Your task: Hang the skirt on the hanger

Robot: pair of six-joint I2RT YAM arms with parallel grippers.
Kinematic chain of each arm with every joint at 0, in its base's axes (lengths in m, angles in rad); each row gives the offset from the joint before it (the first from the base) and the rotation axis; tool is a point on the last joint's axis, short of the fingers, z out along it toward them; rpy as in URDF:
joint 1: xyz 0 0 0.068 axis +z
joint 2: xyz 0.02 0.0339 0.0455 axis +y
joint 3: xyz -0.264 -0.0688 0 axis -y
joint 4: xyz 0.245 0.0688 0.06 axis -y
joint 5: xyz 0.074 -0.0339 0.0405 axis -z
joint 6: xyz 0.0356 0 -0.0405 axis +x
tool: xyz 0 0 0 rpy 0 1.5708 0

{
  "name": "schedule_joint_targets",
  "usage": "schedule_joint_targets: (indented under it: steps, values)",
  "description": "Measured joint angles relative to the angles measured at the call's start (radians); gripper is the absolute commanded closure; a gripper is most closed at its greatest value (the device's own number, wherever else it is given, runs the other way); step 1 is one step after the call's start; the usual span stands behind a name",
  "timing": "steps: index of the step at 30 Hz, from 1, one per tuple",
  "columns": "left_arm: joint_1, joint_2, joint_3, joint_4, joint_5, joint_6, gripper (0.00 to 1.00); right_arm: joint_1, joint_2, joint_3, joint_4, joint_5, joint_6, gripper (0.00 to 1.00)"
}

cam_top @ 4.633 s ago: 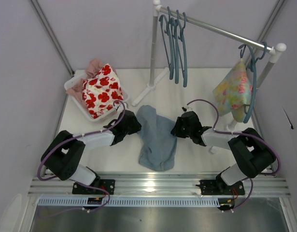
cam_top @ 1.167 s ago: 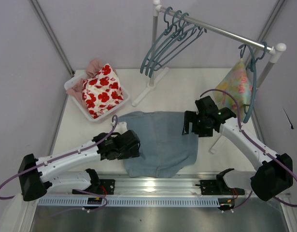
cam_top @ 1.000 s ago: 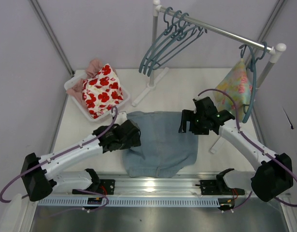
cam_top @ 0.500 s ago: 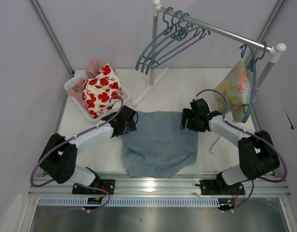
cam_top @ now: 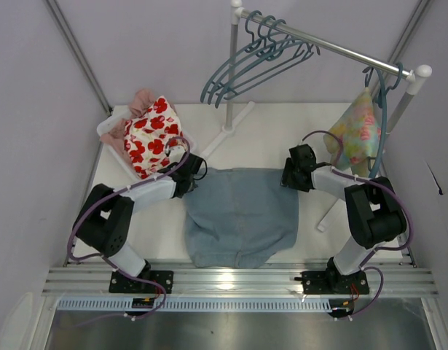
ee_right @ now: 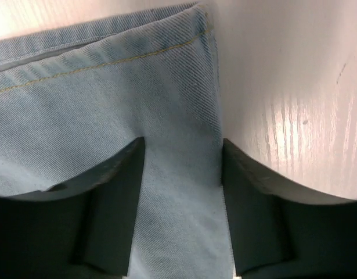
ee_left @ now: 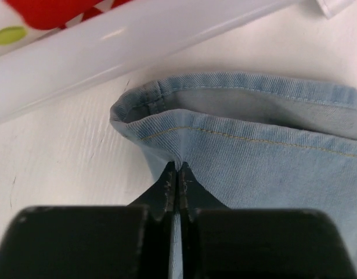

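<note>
White bench (cam_top: 267, 138) lay under the skirt (cam_top: 242, 211); our left gripper (ee_left: 177, 167) pinched denim at its tips, our right gripper (ee_right: 181, 145) stood part-open astride a corner. Still grasping, we judged; next it had to close.

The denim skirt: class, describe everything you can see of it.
The skirt is faded light-blue denim with a stitched waistband, lying spread on the white table, waistband at the far side. The left gripper is pinched shut on one waist corner; the right gripper straddles the other, open.
</note>
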State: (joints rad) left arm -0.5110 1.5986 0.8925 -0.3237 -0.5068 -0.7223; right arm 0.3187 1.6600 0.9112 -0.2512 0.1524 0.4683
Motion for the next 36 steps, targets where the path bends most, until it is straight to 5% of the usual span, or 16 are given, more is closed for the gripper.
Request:
schedule_joint_targets:
  steps: [4,6,12,25,36]
  values:
    - [0.000,0.034,0.002,0.030,0.005,0.021,1.00,0.000,0.012,0.010,0.005,-0.003,0.001,0.87]
    - [0.000,0.038,0.002,0.039,0.008,0.035,1.00,0.000,0.012,0.012,0.003,-0.004,0.003,1.00]
    - [-0.004,-0.039,0.009,0.073,0.043,0.109,1.00,0.003,-0.015,0.069,-0.042,-0.033,0.009,1.00]
    - [-0.141,-0.562,0.026,0.116,-0.019,0.237,1.00,0.032,-0.268,0.171,-0.080,-0.147,-0.002,1.00]
    - [-0.179,-0.705,0.199,-0.231,-0.156,0.230,1.00,0.077,-0.528,0.283,-0.233,-0.233,-0.010,1.00]
